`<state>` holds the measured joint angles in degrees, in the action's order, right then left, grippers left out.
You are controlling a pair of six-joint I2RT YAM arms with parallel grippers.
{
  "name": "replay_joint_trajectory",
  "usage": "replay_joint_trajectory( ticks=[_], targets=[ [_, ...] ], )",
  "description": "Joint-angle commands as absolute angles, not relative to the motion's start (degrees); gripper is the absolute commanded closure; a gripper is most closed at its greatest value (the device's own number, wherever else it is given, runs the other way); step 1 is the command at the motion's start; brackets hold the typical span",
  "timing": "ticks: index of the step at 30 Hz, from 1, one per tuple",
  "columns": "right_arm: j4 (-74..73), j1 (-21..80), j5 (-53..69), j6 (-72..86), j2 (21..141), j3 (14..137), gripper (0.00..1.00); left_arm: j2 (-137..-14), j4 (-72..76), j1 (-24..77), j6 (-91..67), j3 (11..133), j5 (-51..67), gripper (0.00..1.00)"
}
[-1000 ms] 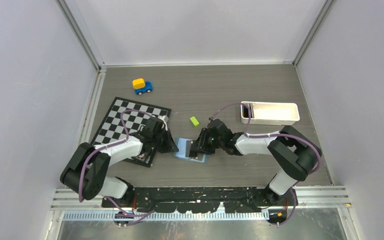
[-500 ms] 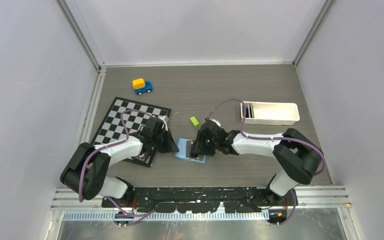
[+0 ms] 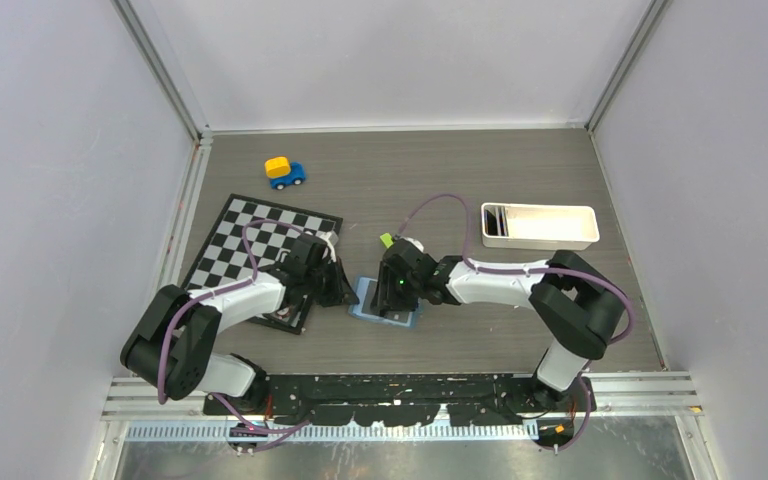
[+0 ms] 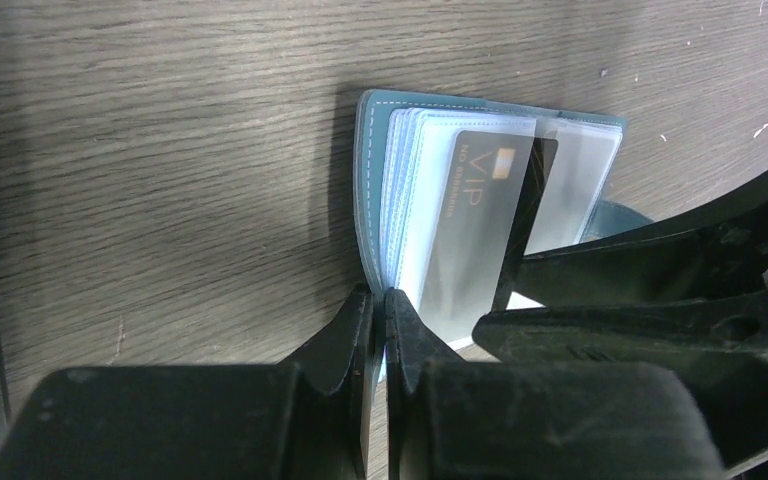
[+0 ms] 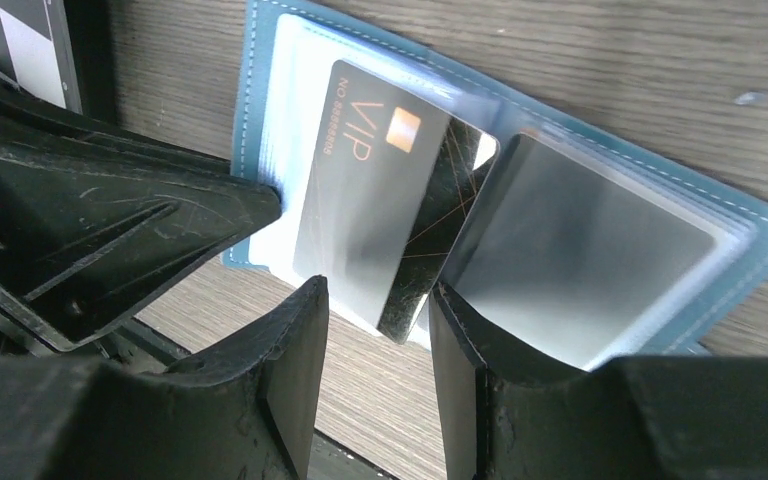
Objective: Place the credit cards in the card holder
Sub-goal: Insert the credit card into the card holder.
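Your left gripper point(image 4: 381, 330) pinches the edge of the open card holder point(image 4: 368, 200) on the table point(image 4: 160, 150), and your right gripper point(image 5: 380, 298) has its fingers apart around the grey card point(image 5: 370, 220), which sits only halfway in a pocket, so I think that card is not fully in yet.

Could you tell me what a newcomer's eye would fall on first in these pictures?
The open teal card holder lies at the near middle of the table. A dark VIP card sits partly in one clear sleeve; the left fingers pinch the holder's cover, and the right fingers stand apart astride the card's corner. A chequered board lies at the left, a white tray at the right.
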<state>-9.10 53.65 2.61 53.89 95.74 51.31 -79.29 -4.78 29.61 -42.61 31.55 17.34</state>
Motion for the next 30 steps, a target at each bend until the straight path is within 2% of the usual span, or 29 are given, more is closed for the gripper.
replay_joint_trajectory(
  ticks=[1,12,30],
  targets=[
    [-9.5,54.9,2.7,52.8,97.1,54.8,0.53,-78.5,-3.2,29.5,-41.7,30.9,19.7,1.00],
    [-16.3,55.8,-4.5,49.0,97.0,58.9,0.52,-76.9,-2.9,29.5,-41.6,30.3,19.7,1.00],
    [-30.9,54.0,-16.9,44.9,86.5,57.7,0.41,-71.8,-2.5,29.5,-40.6,30.3,21.4,1.00]
  ],
)
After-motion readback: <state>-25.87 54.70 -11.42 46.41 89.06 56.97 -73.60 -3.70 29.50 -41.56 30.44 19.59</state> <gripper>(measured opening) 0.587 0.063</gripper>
